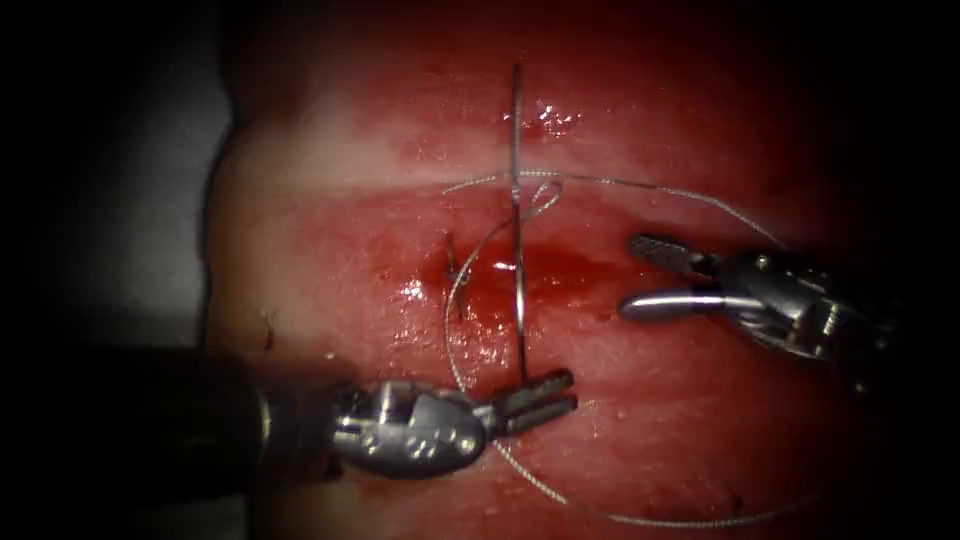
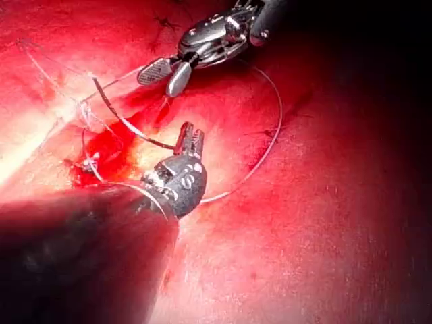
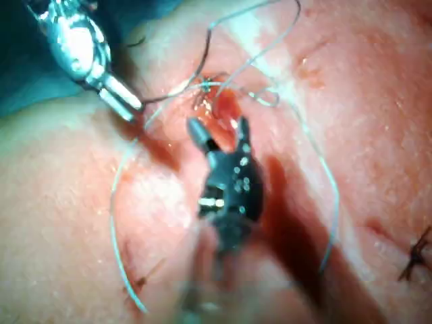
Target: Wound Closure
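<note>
Seen from above, the left tool [image 1: 545, 392] clamps its jaws on one end of the curved needle [image 1: 518, 250]; the needle rises from there up the picture across the cut [image 1: 520, 265] and appears to lie over the tissue [image 1: 700, 440] rather than in it; gripping an end likely leaves the curve free. The right tool [image 1: 650, 275], right of the cut, has jaws spread wide, holding nothing. Thread [image 1: 660, 190] loops around the cut; red fluid [image 1: 560, 270] pools there.

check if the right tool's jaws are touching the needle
Apart. The endoscope view shows the right tool open, bare tissue between it and the needle.
</note>
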Available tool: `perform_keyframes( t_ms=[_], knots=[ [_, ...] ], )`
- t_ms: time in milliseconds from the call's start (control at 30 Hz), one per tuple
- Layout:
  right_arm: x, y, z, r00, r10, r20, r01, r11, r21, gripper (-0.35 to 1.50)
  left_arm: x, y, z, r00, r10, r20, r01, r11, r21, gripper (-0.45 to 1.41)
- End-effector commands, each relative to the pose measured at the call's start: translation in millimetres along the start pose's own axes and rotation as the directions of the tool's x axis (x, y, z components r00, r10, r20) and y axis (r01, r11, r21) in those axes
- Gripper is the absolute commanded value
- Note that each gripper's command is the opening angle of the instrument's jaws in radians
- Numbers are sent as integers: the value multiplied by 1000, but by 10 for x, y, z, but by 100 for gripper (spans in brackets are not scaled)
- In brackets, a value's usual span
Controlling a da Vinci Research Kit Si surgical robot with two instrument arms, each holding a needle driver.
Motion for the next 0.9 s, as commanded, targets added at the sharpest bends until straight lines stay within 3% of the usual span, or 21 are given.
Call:
perform_keyframes(
  t_ms=[33,300,400,467,667,900],
  knots=[
    [-3,2,16,1000,26,4,-26,999,29,115,-2,11,6,999,32,-7,-32,999,-5,-45],
    [-8,3,36,992,123,6,-123,991,49,106,1,14,13,986,167,-15,-167,986,-2,-45],
    [-8,6,33,990,142,-6,-142,990,18,106,1,14,10,986,168,2,-168,986,7,-45],
    [-7,8,34,986,167,-11,-166,986,15,116,1,14,11,985,174,2,-174,985,7,-45],
    [-5,1,38,975,216,-49,-212,974,75,116,1,13,14,982,191,9,-191,982,12,-45],
    [-2,-6,40,974,224,-37,-220,971,99,118,-1,13,15,979,203,15,-203,979,16,-45]
  ],
)
